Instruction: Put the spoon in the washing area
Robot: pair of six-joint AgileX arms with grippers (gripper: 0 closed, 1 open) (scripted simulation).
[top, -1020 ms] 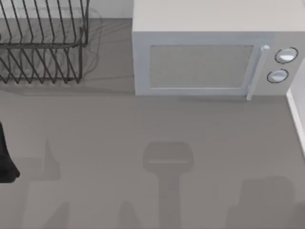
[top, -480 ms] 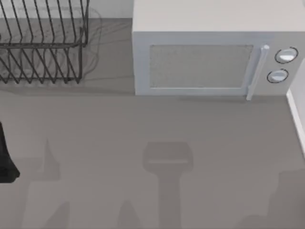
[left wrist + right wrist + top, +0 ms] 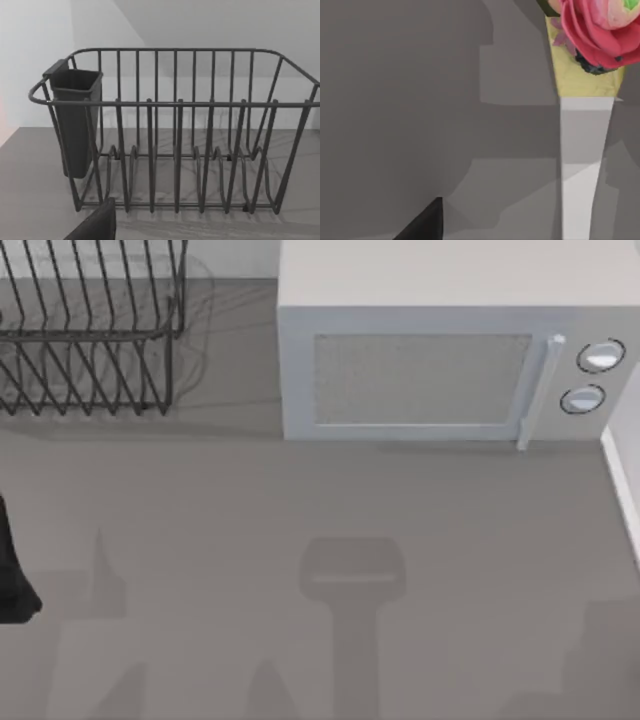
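While our left gripper (image 3: 97,225) faces the dish rack (image 3: 175,130), which stands at the upper left of the top view, our right gripper (image 3: 425,222) hangs above the table (image 3: 395,100) near a flower vase (image 3: 585,150). We cannot tell either gripper's state, nor where the spoon lies.

Dish rack (image 3: 85,330) stands left of the microwave (image 3: 440,350), both at back.

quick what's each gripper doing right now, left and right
Left gripper: a dark tip shows before the dish rack; state cannot be told.
Right gripper: a dark tip shows over the counter; state cannot be told.
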